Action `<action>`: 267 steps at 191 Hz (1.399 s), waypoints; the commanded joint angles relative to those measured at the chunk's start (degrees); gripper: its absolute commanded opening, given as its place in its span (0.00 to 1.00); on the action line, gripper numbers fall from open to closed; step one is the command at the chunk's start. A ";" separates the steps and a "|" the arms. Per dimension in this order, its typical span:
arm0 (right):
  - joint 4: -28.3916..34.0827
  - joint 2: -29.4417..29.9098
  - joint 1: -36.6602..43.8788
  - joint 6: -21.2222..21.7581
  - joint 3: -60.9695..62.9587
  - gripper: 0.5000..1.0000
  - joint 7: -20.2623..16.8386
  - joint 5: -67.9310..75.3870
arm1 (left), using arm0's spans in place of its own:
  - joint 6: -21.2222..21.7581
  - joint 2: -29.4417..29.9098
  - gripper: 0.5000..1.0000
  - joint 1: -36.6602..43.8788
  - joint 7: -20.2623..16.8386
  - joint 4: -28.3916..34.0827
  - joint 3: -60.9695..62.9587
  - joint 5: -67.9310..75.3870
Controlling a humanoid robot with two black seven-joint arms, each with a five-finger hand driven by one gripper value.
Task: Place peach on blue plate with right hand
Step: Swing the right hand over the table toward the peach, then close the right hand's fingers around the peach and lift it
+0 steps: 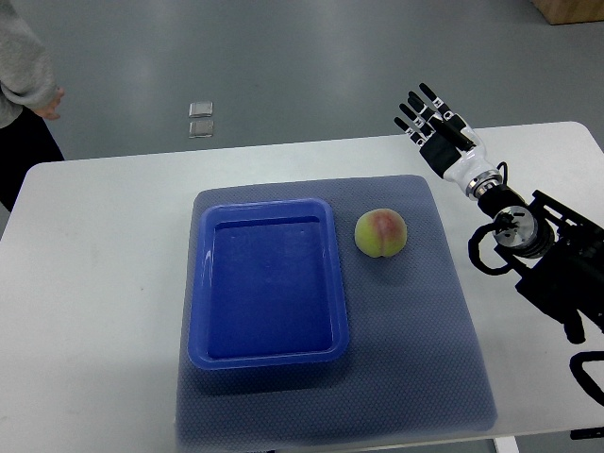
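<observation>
A yellow-green peach (381, 232) with a pink blush lies on the grey-blue mat, just right of the blue plate's top right corner. The blue plate (267, 280) is a rectangular tray with nothing in it, lying on the mat's left half. My right hand (432, 119) comes in from the right edge and hovers over the table's far edge, up and to the right of the peach. Its fingers are spread and straight, holding nothing. The left arm does not show.
The mat (444, 321) covers the middle of a white table (104, 283). A person's grey sleeve and hand (38, 90) stand at the top left corner. Two small clear squares (200, 119) lie on the floor beyond the table.
</observation>
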 commanded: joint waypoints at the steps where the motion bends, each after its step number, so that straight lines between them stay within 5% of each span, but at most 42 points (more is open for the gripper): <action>1: 0.00 -0.06 0.00 -0.01 -0.08 0.86 0.04 0.00 | 0.03 0.00 1.00 0.00 -0.01 0.02 -0.01 0.01; 88: 0.70 -1.11 4.13 -0.01 -1.83 0.86 -0.75 -3.51 | -0.49 0.00 1.00 0.00 0.08 -1.04 0.25 -0.07; 137: 2.46 -7.70 13.01 0.87 -12.12 0.86 -3.65 -29.44 | -0.67 0.00 1.00 0.09 0.08 -2.09 0.25 -0.07; 159: 5.80 -10.87 15.73 1.92 -15.98 0.86 -3.65 -38.32 | -0.67 0.00 1.00 0.09 0.08 -2.09 0.25 -0.07; 198: 23.90 -23.35 25.31 10.45 -28.55 0.86 -6.02 -64.24 | -0.76 0.00 1.00 0.09 0.08 -2.27 0.25 -0.07; 217: 26.81 -23.79 26.81 9.92 -30.40 0.86 -7.25 -66.62 | -0.76 0.00 1.00 0.00 0.08 -2.62 0.25 -0.07; 229: 29.35 -23.44 27.60 9.48 -32.51 0.86 -11.38 -67.32 | -0.76 0.00 1.00 0.09 0.08 -2.88 0.25 -0.16; 267: 29.62 -21.86 24.87 5.70 -34.44 0.86 -12.17 -67.85 | -0.76 0.00 1.00 0.09 0.08 -2.80 0.16 -0.16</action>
